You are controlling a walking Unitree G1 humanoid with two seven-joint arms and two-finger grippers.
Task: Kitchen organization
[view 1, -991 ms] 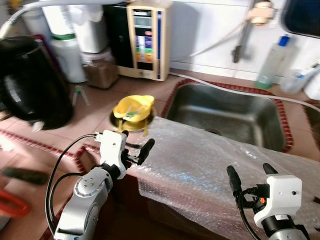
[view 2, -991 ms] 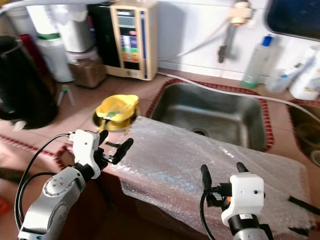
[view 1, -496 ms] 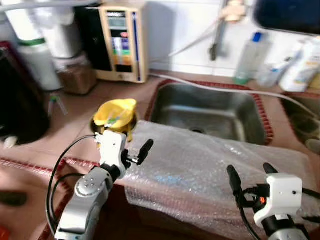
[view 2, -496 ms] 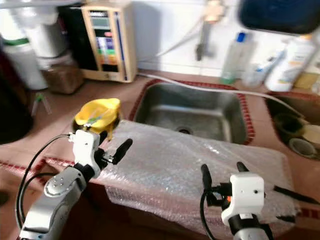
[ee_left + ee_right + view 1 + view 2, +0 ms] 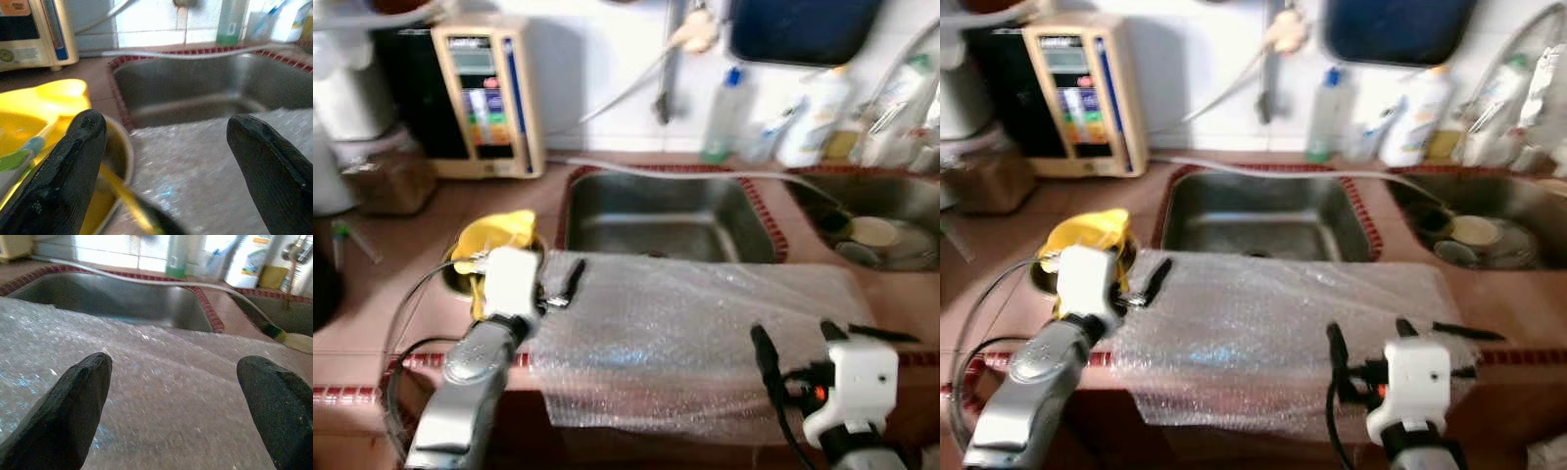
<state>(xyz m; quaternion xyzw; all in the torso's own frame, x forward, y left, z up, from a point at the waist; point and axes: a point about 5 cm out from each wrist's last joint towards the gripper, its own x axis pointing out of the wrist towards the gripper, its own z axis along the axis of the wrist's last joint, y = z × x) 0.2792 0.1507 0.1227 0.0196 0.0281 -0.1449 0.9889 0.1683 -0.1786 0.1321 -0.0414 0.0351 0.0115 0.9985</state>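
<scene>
A sheet of clear bubble wrap (image 5: 685,333) lies over the counter's front edge and hangs down it, its far side reaching the steel sink (image 5: 656,211). My left gripper (image 5: 558,284) is open at the wrap's left edge, beside a yellow plastic bowl (image 5: 494,235) that sits in a metal ring. The left wrist view has the fingers (image 5: 73,161) spread wide, with the yellow bowl (image 5: 44,112) on one side and the wrap (image 5: 195,171) between them. My right gripper (image 5: 795,333) is open low over the wrap's front right part, holding nothing; bubble wrap (image 5: 171,396) lies between its fingers.
A beige water unit (image 5: 484,98) stands against the back wall at the left. Bottles (image 5: 724,113) line the wall behind the sink, and a hose (image 5: 705,174) runs along its far rim. A second sink (image 5: 871,230) at the right holds dishes.
The camera has swung right: the black kettle has left the picture and the second sink has come in. Both grippers stay open over the bubble wrap.
</scene>
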